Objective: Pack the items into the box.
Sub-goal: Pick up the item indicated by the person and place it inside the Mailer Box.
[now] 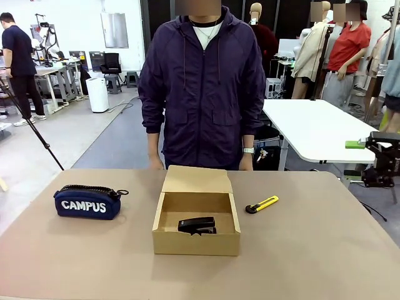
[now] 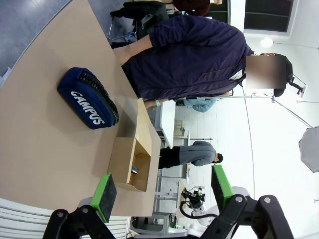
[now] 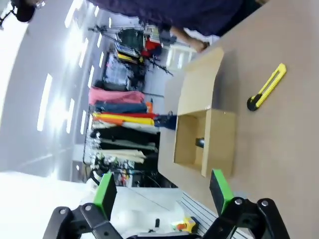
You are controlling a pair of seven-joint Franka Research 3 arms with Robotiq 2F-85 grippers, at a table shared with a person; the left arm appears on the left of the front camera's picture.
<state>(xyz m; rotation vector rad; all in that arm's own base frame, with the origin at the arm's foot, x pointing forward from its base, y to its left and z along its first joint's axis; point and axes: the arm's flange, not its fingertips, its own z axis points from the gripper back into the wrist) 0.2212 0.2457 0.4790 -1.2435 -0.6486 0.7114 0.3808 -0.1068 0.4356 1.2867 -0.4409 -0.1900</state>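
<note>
The small brown cardboard box (image 1: 195,244) sits in the middle of the tan table (image 1: 325,250), flap lid tipped back, with the small black stapler (image 1: 197,225) lying inside. The navy zip pouch lettered "CAMPUS" (image 1: 87,202) rests well to its left, and the slim yellow-and-black utility knife (image 1: 262,205) lies near its right. The left gripper (image 2: 162,191) and right gripper (image 3: 162,191) both hang with jaws spread and empty; the dark bit inside the box in the right wrist view is probably the stapler.

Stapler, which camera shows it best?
The front view: the stapler lies in full sight on the floor of the open box. Each wrist view looks at the box from the side, so its wall hides all but a small bit of the stapler.
</note>
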